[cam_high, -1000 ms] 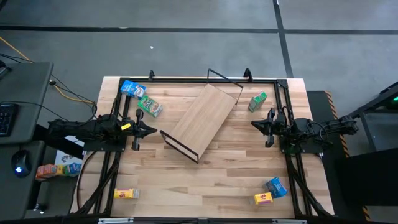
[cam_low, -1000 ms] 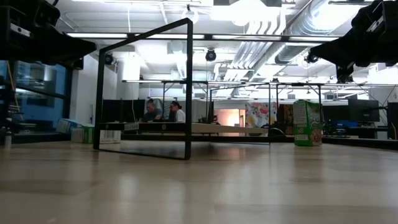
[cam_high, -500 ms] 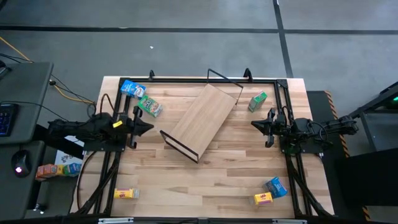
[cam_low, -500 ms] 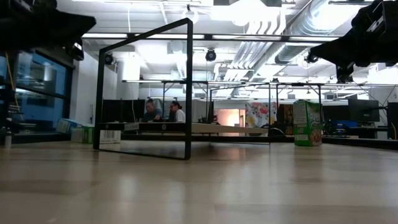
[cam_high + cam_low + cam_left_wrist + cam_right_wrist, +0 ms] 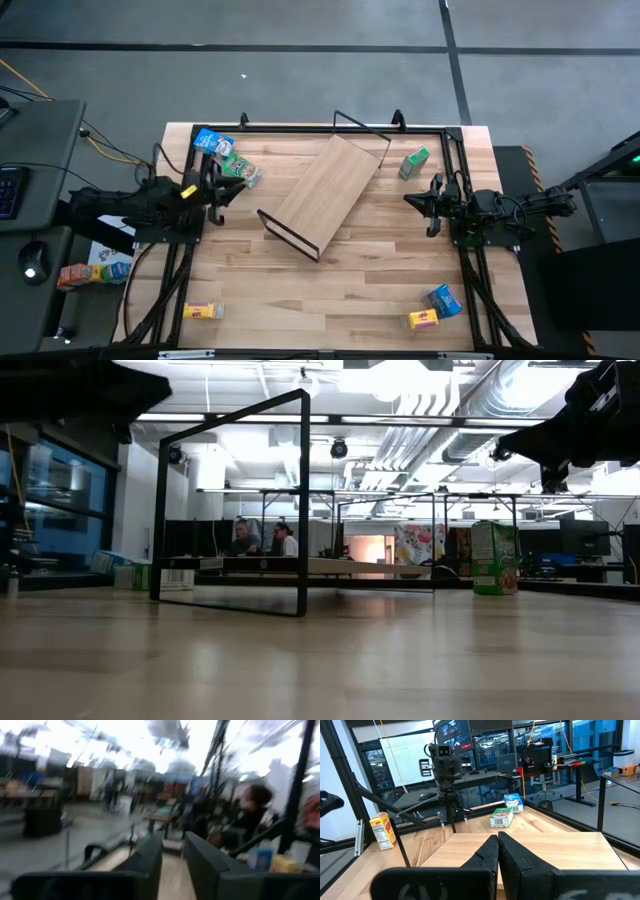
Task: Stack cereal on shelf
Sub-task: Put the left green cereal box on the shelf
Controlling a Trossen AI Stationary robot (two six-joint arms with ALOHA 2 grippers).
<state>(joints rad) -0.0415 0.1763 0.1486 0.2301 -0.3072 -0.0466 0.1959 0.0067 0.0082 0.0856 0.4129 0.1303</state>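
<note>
Bottom of the overhead frame first: a yellow box (image 5: 203, 312) sits alone at lower left, and a yellow box (image 5: 424, 319) and blue box (image 5: 443, 299) lie touching at lower right. Nothing is stacked yet, so this looks like the very start.

Middle of the frame, the shelf (image 5: 326, 192) lies flat and diagonal on the tabletop (image 5: 380, 280), wire frames at both ends, top bare and ready to take boxes. The right end effector (image 5: 418, 199) hangs at the right edge, clenched with nothing in it; my guess is it's just waiting its turn. The left end effector (image 5: 222, 187) sits at the left edge, angled toward the upper-left boxes; fingers slightly parted, holding nothing.

Farther up: a green box (image 5: 240, 170) just beside that end effector, a blue box (image 5: 213, 142) above it, and another green box (image 5: 414, 161) standing upright at upper right. Probably the near green one goes first.
</note>
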